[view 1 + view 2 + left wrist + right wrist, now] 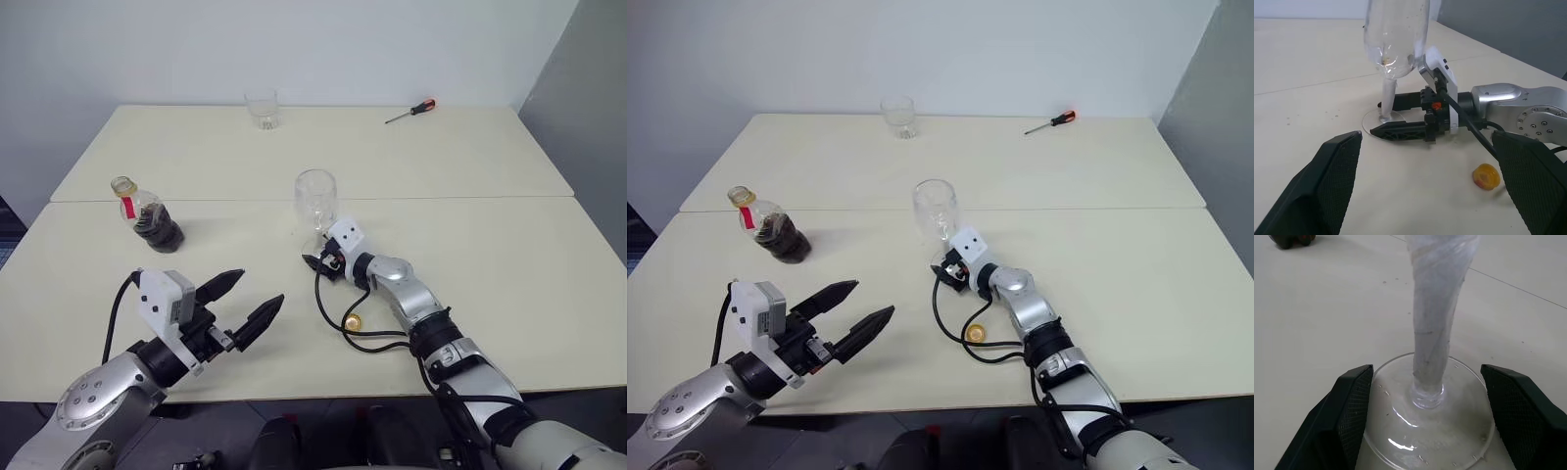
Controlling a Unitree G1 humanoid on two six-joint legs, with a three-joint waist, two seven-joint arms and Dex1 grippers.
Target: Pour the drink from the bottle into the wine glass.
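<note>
Right wrist view had the right claw (1422,416) spread apart around the wine glass (315,201) stem; glass looked empty, upright.

The table (470,245) is pale cream, and the wall (294,49) behind it is off-white. The glass (315,201) and tumbler (262,108) are clear; the bottle (147,215) is clear too, with dark brown drink (162,235) low in it and a red label strip (127,207), and its yellow cap (352,322) lies apart. The screwdriver (411,111) has a red and black handle, and both grippers (240,305) (1400,117) have black fingers on white and silver housings with black cables.
</note>
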